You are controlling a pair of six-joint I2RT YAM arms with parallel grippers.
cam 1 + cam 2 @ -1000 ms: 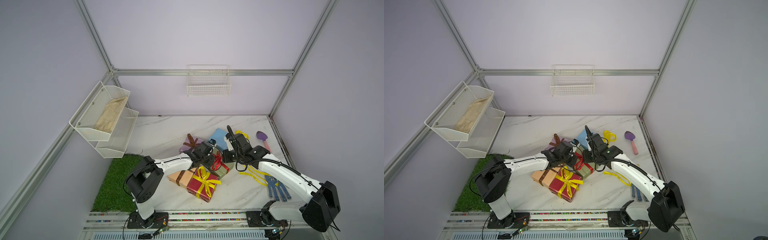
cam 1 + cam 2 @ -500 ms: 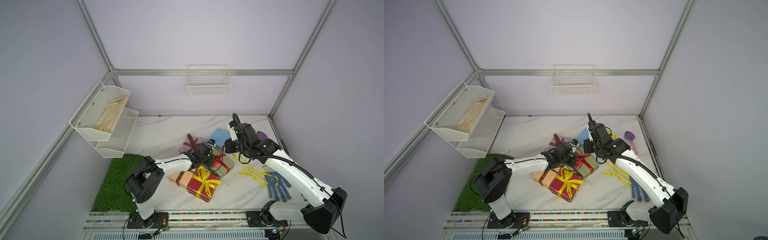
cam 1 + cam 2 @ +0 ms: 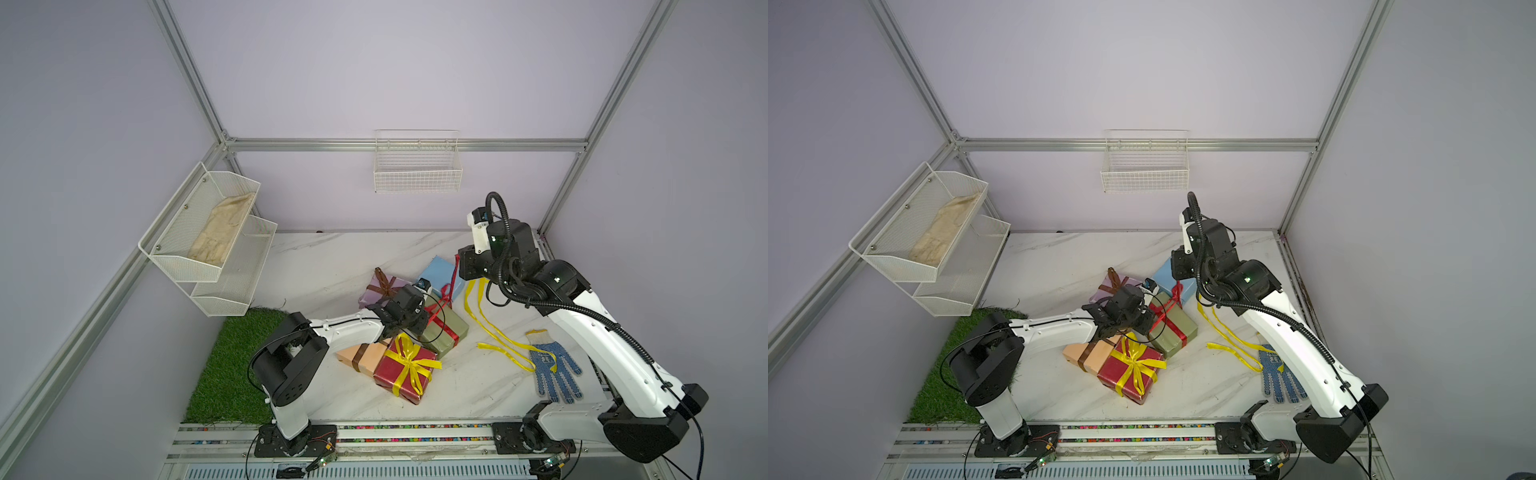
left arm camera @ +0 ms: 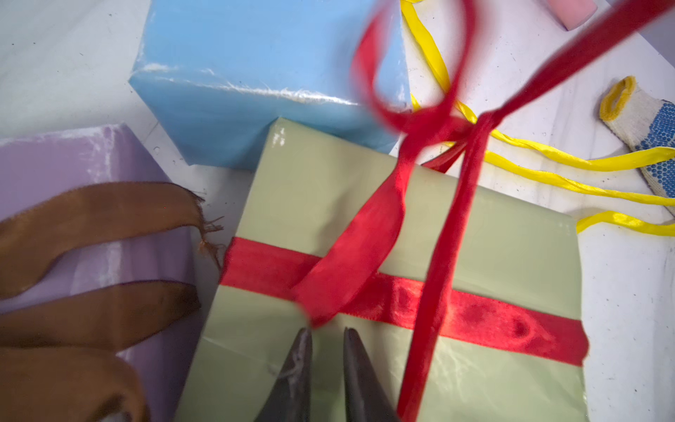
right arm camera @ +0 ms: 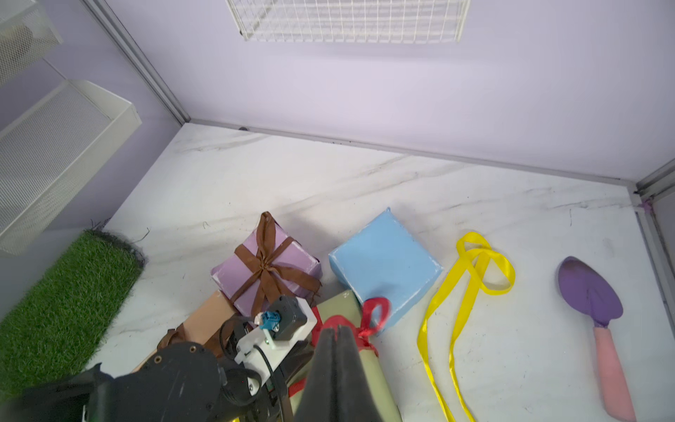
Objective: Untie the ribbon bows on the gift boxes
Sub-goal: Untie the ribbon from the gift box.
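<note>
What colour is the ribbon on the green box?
Red; the ribbon shows best in the left wrist view.

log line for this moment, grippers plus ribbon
right gripper: shut on red ribbon, tail taut above olive green box | left gripper: nearly shut, tips over box top | bow: one loop showing

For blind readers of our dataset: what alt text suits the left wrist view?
A red satin ribbon, its bow pulled taut, crosses an olive green paper-wrapped box; the left gripper, tips slightly apart, hovers over it. Nearby: a light blue box, a lilac box with brown ribbon, and loose yellow ribbon.
</note>
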